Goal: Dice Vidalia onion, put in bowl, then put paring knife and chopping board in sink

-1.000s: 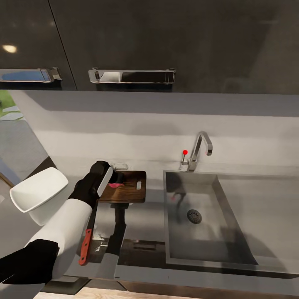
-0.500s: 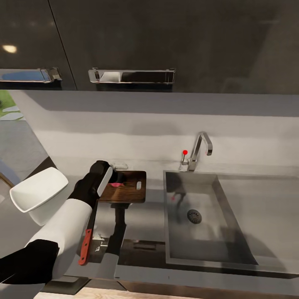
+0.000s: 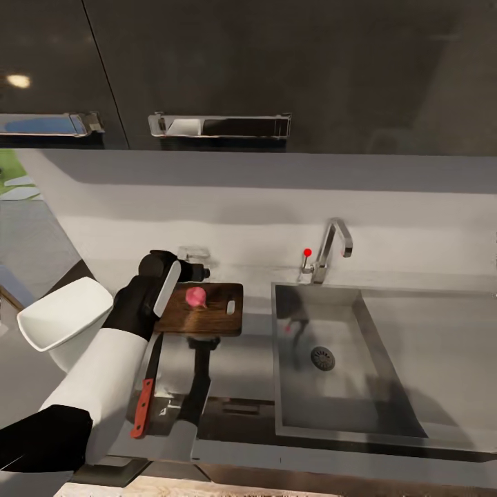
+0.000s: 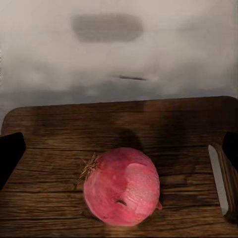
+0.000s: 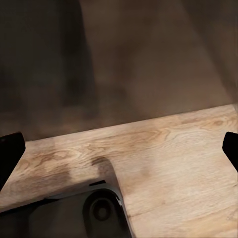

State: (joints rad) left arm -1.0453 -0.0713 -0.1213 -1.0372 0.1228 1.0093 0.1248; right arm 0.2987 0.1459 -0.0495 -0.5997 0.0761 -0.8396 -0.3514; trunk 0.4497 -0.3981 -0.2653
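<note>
One Vidalia onion (image 3: 196, 297) sits whole on the chopping board (image 3: 214, 323), left of centre in the head frame, free of contact. The left gripper (image 3: 185, 270) hovers just above and left of it, jaws apart. The paring knife (image 3: 145, 397) lies on the surface at lower left, beside the bowl (image 3: 63, 322). The sink (image 3: 345, 407) occupies the right. The right gripper (image 5: 119, 148) has its jaws apart over wooden flooring.

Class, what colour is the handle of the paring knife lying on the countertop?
Red-orange: the paring knife handle shows best in the head view, on the dark countertop.
</note>
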